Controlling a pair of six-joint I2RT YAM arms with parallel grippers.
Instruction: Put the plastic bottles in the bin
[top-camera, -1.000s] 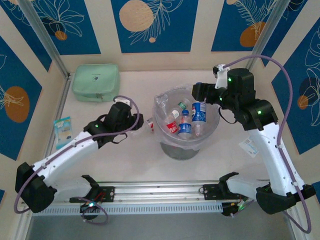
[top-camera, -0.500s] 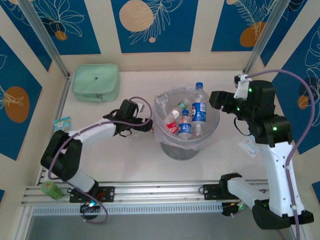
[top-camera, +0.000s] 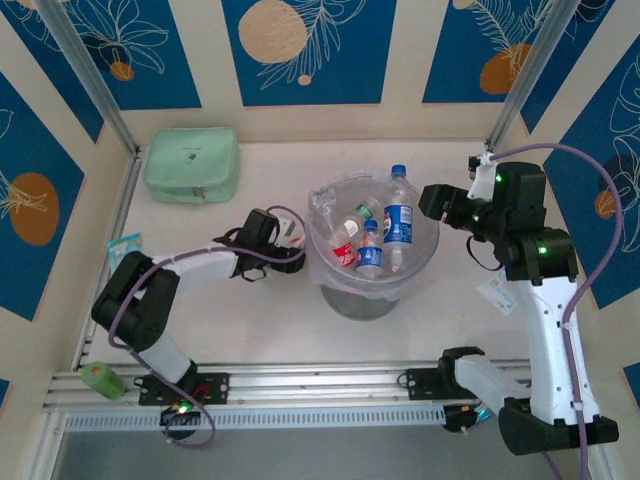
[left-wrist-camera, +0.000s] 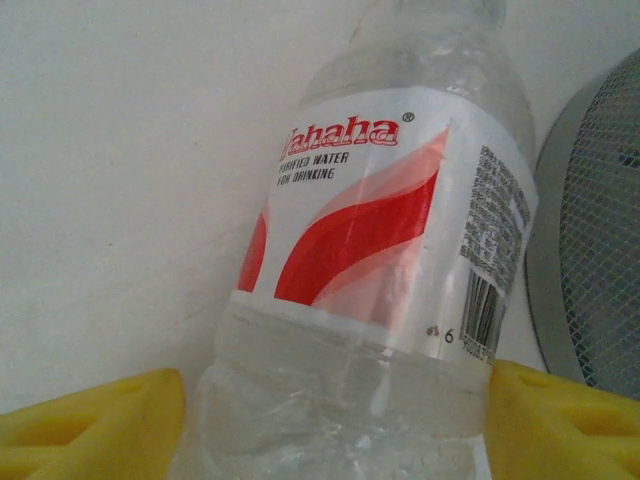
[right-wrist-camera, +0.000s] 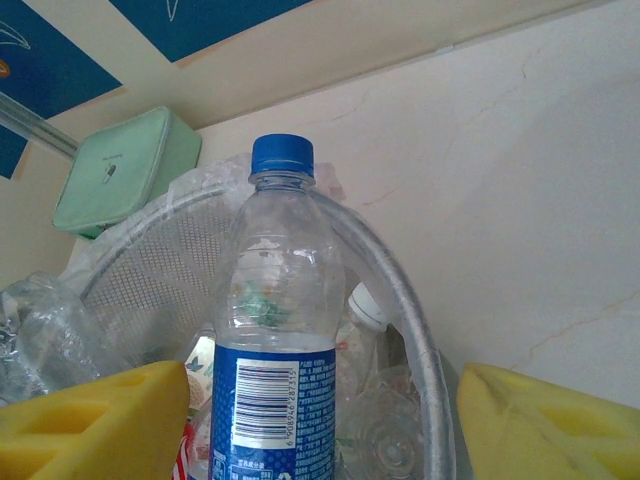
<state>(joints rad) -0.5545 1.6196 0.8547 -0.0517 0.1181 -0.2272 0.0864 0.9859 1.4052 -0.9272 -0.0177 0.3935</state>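
**Red-labelled bottle flanked beside the bin**

Left gripper (top-camera: 292, 248) sits nearer the round grey bag-lined bin (top-camera: 425, 262) than before. Its yellow pads (left-wrist-camera: 90, 425) flank a clear red-labelled plastic bottle (left-wrist-camera: 370, 250) lying on the white table (top-camera: 270, 320), neck pointing away from the wrist; whether they clamp it cannot be told. Right gripper (right-wrist-camera: 320, 420), fingers apart, faces an upright blue-capped bottle (right-wrist-camera: 280, 330) inside the bin. Blue-and-cream panelled walls (top-camera: 300, 50) enclose the table.

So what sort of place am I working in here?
Likely a robot test cell, not a home: white table boxed in by blue patterned panels, arm bases on an aluminium rail.
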